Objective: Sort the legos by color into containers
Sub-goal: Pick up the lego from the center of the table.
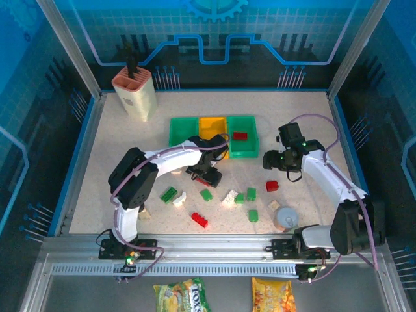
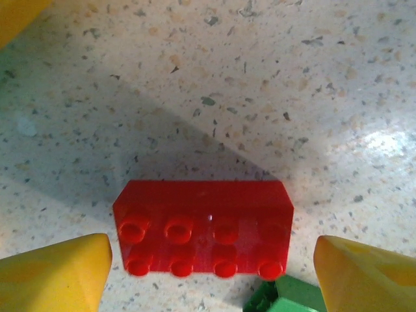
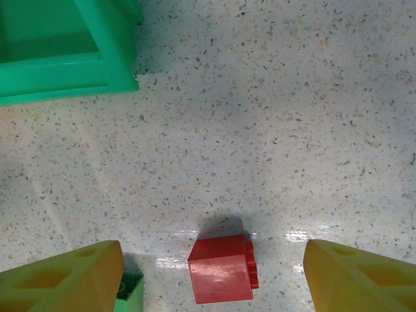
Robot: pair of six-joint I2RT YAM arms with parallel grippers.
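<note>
Just in front of the yellow bin (image 1: 212,123), hovering the left gripper (image 1: 203,173) low over a red eight-stud lego (image 2: 203,227). Holding its yellow fingers (image 2: 55,273) spread wide, one to each side of that brick, touching neither end and gripping nothing. Showing a green lego (image 2: 286,299) right against the red one's near corner.

Off to the right, hanging the right gripper (image 1: 273,161) beside the right green bin (image 1: 242,155), likewise with jaws well apart and nothing in them. Framing a small red lego (image 3: 221,270) between its fingers (image 3: 65,279), clear of both, with another green lego (image 3: 130,296) just beside one finger. Catching a corner of the green bin at the top left of the right wrist view.

Inside the right green bin, sitting already: one red lego (image 1: 240,136). Beyond the yellow bin, standing in the same row: the left green bin (image 1: 182,132). Nearer the arm bases, lying scattered over the speckled table (image 1: 117,162): loose legos (image 1: 206,194) in green, white and red, apart from the bins.
</note>
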